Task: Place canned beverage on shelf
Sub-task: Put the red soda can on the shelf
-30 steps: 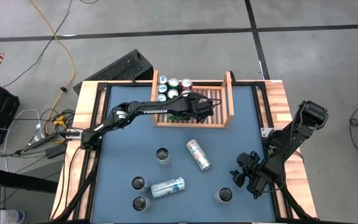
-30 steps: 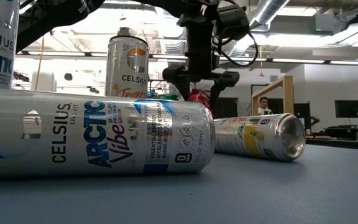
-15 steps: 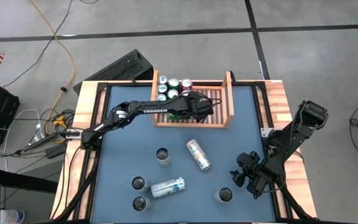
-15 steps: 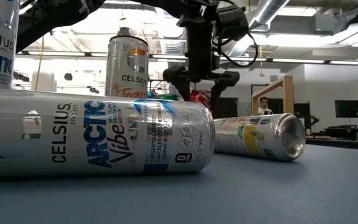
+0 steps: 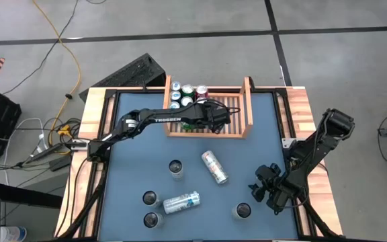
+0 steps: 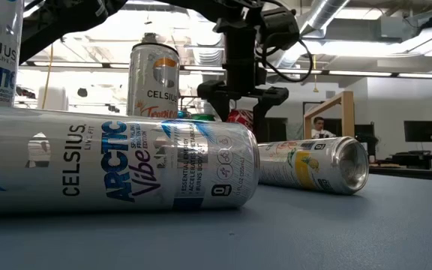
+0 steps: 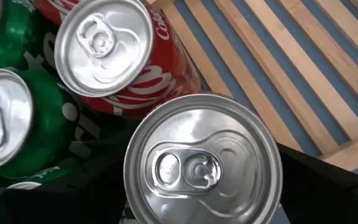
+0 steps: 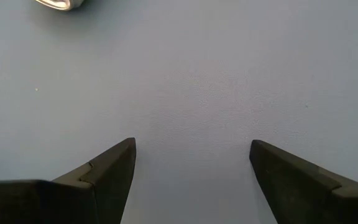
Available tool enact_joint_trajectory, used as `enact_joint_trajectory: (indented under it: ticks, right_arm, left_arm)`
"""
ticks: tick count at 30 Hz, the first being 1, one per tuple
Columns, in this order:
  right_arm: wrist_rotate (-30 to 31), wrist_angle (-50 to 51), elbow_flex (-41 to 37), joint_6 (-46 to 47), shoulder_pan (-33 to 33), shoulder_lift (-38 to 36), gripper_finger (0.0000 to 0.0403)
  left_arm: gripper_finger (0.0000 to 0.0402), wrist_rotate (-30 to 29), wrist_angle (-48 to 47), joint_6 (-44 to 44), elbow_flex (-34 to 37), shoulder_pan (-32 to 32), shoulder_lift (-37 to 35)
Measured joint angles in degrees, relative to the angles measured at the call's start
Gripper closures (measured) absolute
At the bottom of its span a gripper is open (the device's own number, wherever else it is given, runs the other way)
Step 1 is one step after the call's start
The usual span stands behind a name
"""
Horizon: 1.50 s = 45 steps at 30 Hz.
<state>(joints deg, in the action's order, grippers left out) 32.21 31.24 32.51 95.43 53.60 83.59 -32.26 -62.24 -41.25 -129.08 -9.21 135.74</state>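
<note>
The shelf (image 5: 239,118) is a light wooden rack at the table's far side, with several upright cans at its left end. My left gripper (image 5: 211,113) reaches into it from the left and stands open over a silver-topped can (image 7: 204,163). One finger is on each side of that can, which stands upright on the slats (image 7: 278,56) next to a red can (image 7: 104,46) and green cans (image 7: 5,118). In the low view the fingers (image 6: 210,94) point down. My right gripper (image 5: 271,191) waits open over the bare blue table near its right front corner. My left gripper has a finger on each side of the silver-topped can's wall (image 7: 272,186), coming at it from above at a slant. The can stands upright on the shelf. Whether the fingers touch it, I cannot tell.
On the blue table, upright cans stand at the middle (image 5: 176,168), the near left (image 5: 151,197) (image 5: 153,219) and the near right (image 5: 242,211). Two cans lie on their sides (image 5: 214,167) (image 5: 181,202). The shelf's right part is bare slats.
</note>
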Motion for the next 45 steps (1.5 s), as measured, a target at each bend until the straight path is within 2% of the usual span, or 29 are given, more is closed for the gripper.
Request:
enact_joint_trajectory:
  ticks: [38,45]
  right_arm:
    - [0.0,0.0,-0.02,0.0,0.0,0.0,0.0074]
    - [0.0,0.0,-0.02,-0.04,0.0,0.0,0.0074]
  left_arm:
    - [0.0058,2.45,-0.46,6.62,-0.04,-1.29,-0.06]
    - [0.0058,-0.06,-2.47,7.86,-0.76,-1.25,-1.22]
